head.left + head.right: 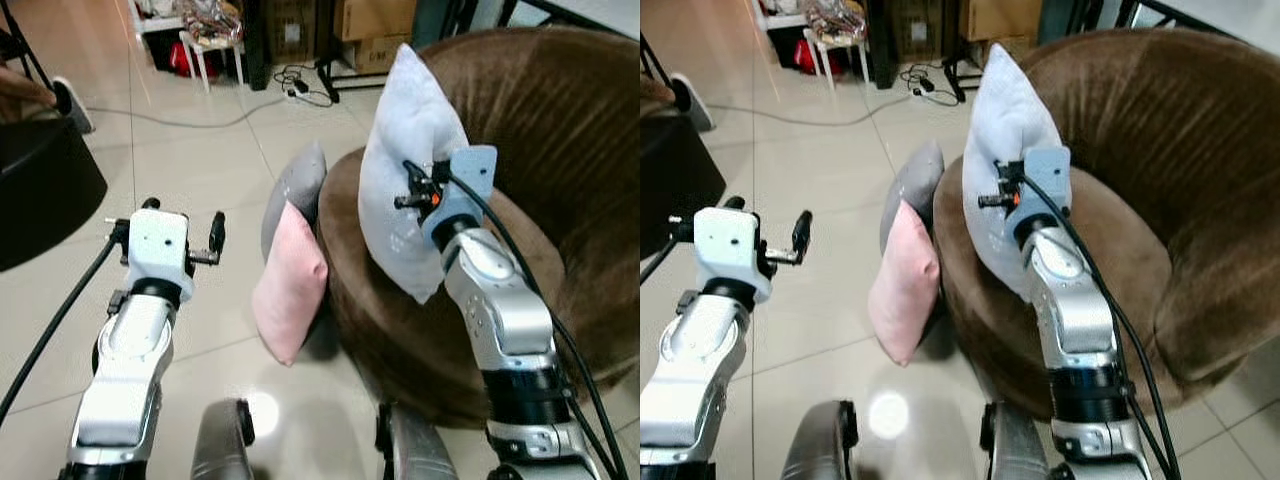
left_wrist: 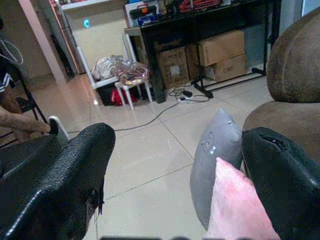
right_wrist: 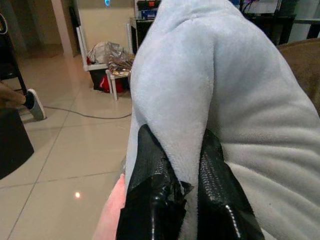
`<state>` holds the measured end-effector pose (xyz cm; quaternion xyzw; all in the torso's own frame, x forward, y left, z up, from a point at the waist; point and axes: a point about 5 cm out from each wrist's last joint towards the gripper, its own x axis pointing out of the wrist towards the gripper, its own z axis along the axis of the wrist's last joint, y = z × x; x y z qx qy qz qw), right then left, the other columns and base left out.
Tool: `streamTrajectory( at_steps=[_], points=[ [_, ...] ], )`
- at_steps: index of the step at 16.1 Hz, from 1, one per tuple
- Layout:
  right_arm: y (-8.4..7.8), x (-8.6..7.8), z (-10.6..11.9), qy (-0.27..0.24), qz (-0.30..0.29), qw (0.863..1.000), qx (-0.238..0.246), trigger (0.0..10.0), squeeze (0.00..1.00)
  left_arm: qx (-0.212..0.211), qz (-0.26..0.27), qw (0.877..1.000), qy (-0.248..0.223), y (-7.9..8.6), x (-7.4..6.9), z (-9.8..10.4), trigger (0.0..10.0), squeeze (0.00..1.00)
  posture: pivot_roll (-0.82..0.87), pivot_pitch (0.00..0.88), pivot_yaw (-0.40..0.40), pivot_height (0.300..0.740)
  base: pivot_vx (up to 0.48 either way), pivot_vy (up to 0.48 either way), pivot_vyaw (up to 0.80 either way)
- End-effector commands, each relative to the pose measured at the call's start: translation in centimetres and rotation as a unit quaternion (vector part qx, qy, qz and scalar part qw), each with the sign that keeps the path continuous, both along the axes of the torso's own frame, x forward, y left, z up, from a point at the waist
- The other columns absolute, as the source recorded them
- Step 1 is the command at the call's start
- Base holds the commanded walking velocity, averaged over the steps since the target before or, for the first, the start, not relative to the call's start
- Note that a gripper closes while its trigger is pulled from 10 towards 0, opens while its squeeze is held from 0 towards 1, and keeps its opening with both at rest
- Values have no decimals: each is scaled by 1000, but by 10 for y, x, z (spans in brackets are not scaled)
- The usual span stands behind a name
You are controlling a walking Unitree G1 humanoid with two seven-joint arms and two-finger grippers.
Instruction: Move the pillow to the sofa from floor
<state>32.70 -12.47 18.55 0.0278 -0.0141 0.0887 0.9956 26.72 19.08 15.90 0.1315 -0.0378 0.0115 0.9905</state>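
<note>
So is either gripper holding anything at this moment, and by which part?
The right gripper pinches a fold of the pale blue-white plush pillow along its edge, above the brown sofa. The left gripper is open, holding nothing.

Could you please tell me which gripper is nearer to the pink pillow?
Left. The left gripper hovers open beside the pink pillow, while the right gripper is above the sofa, pinching the white pillow.

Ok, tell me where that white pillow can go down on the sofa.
The brown sofa has a bare seat cushion just right of the right tool, bordered by the curved backrest. The white pillow, pinched in that tool, hangs over the seat's front left edge. It's crowded on the floor beside that edge, where the pink pillow and grey pillow lean.
</note>
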Motion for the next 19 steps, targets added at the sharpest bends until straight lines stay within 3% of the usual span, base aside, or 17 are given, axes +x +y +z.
streamTrajectory(
  at_steps=[1,8,19],
  points=[
    [0,-3,-3,8,3,1000,11,10000,0,3,5,1000,5,-1,-3,-2,10000,0,-42,0,-40,675,0,0,0],
    [-4,-10,-8,18,-11,1000,10,10000,0,-6,6,1000,10,-7,-1,-8,10000,0,-73,0,-34,740,0,0,0],
    [1,-19,-11,22,-2,999,32,10000,0,9,-17,1000,2,-7,0,-1,10000,0,-79,0,6,740,0,0,0]
  ],
)
